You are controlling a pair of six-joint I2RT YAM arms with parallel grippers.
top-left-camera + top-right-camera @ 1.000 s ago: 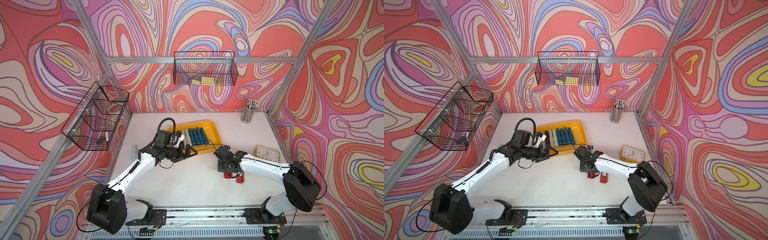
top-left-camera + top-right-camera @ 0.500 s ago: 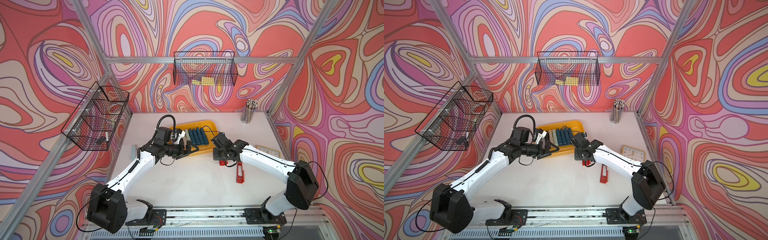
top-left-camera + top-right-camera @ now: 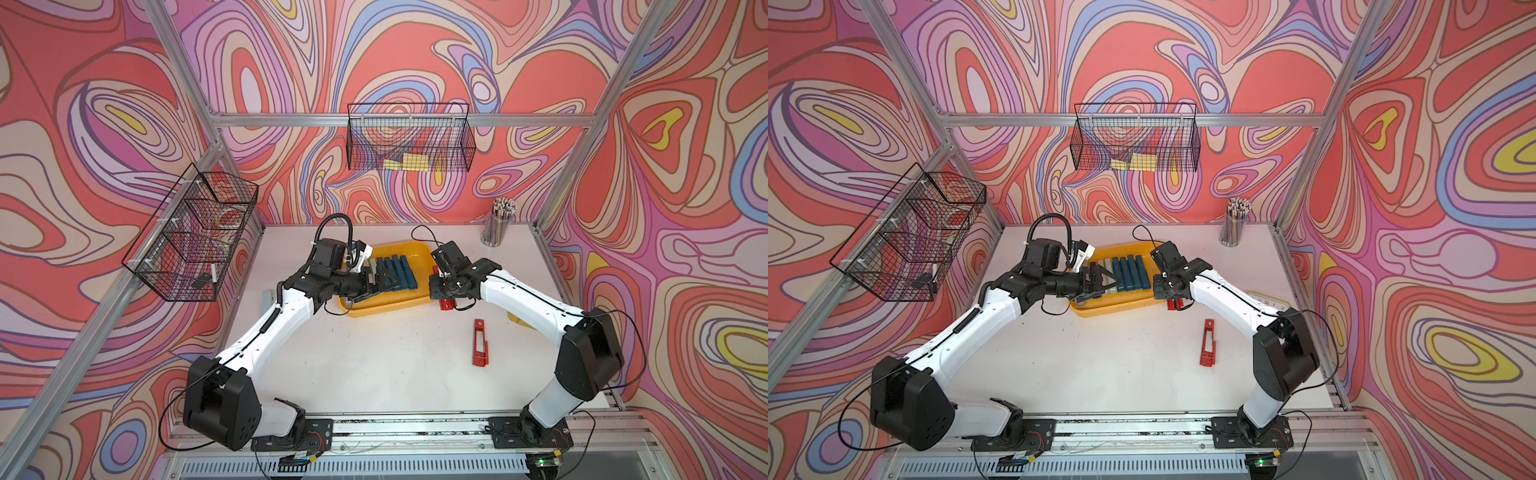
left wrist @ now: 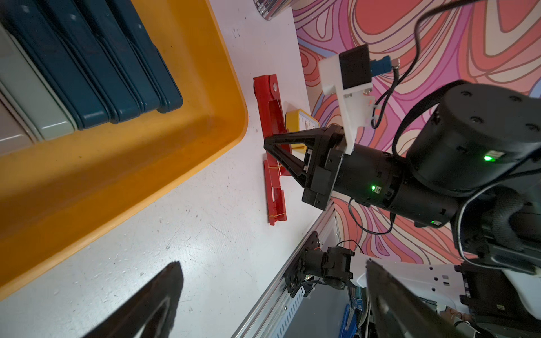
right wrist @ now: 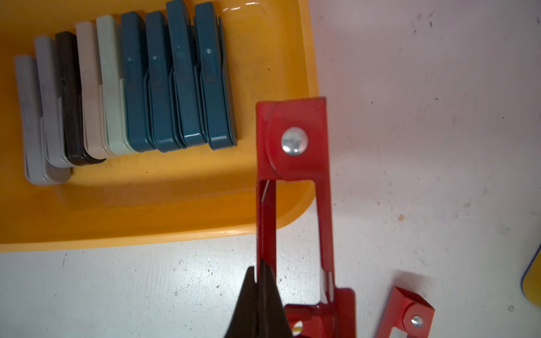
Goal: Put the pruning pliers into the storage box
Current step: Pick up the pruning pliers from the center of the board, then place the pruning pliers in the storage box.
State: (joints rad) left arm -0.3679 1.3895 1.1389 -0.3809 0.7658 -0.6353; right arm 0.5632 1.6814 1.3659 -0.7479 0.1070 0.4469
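Observation, transfer step. The right end effector [image 5: 259, 270] is pinched on one thin side rail of a red slotted metal pruning plier [image 5: 292, 140]. The jaws are pressed almost together because the rail is so narrow. The riveted head of the held tool is seen over the near corner rim of the shallow yellow plastic storage box [image 5: 146, 202], and the rest of it over the white tabletop [image 3: 395, 365]. It is therefore judged to be in carriage and not yet deposited.

Nine bar-shaped pliers [image 5: 131, 87] are packed side by side in a row inside the box: grey, black, beige, mint and teal. The floor beside the teal end is left bare, presumably for the red pair.

The left end effector [image 3: 1098, 282] is spread wide and empty, over the box end where the grey tools lie. A second red slotted plier [image 3: 479, 343] lies flat on the tabletop, well apart from the box.
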